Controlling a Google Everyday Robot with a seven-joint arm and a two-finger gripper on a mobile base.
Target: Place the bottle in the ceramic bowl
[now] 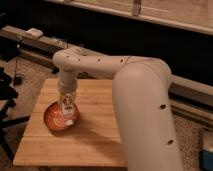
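Pretty much at the drop-off stage here. Pincer (66, 101) hanging right over the ceramic bowl (54, 120), pointed down, clenched on the bottle (67, 107), which looks upright with its lower end over the bowl's inside, a bit toward the right half rather than dead centre. Hard to say for sure whether it's resting on the glaze or still above it. Bowl itself sitting on the left part of the wooden table (95, 140), well clear of the edges. Best way to finish, as a guess: lower gently until the bottle's base is definitely down, nudge slightly toward the swirl in the middle if possible, then open slowly and lift straight up. Slim bottle on a shallow curved dish will probably tip over on release, fine as long as it falls inward, so worth avoiding any sideways drag that could flick it over the low rim.
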